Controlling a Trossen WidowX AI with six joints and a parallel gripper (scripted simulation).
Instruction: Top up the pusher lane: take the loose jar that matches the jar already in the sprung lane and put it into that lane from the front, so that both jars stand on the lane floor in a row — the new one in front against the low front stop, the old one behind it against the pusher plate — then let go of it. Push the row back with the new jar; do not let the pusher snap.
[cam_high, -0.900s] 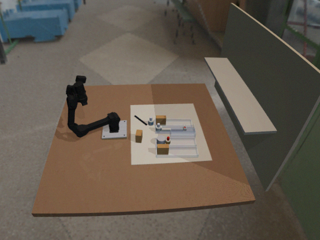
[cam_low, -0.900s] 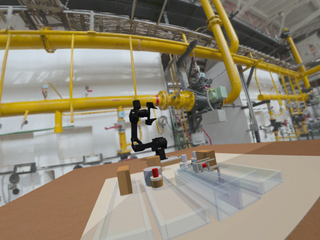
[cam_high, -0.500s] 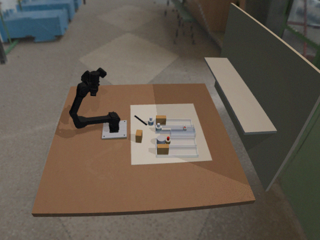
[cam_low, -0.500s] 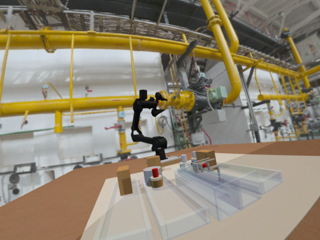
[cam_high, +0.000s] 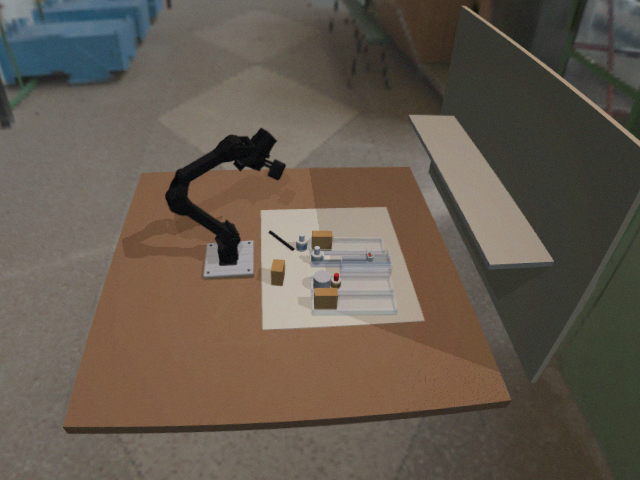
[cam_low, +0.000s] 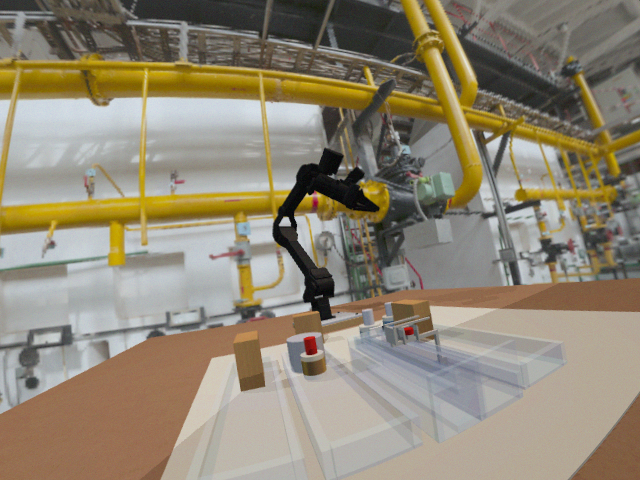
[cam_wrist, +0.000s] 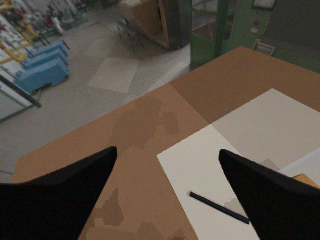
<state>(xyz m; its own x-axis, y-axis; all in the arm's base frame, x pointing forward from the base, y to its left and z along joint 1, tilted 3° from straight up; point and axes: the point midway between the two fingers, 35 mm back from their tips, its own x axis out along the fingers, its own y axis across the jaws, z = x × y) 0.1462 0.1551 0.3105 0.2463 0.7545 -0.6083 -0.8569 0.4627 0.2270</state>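
A small jar with a white body, blue-grey band and grey cap (cam_high: 301, 243) (cam_low: 388, 313) stands loose on the mat in front of the lanes. A similar grey-capped jar (cam_high: 317, 254) (cam_low: 367, 323) stands at the front end of the clear sprung lane (cam_high: 356, 263). Behind it is a pale bar, and farther back a grey bracket with a red mark (cam_high: 369, 255) (cam_low: 408, 331). The pusher plate's contact with the jar is too small to tell. My gripper (cam_low: 373, 207) (cam_wrist: 167, 152) is open and empty, high above the table's far side, well away from both jars.
A red-capped jar (cam_high: 336, 281) (cam_low: 313, 363) and a grey cylinder (cam_high: 322, 279) (cam_low: 296, 352) stand in another lane. Orange blocks (cam_high: 321, 239) (cam_high: 278, 272) (cam_high: 325, 299) stand around the lanes. A black stick (cam_high: 281, 240) (cam_wrist: 218, 206) lies near the loose jar. A raised shelf (cam_high: 480, 191) stands beyond the table.
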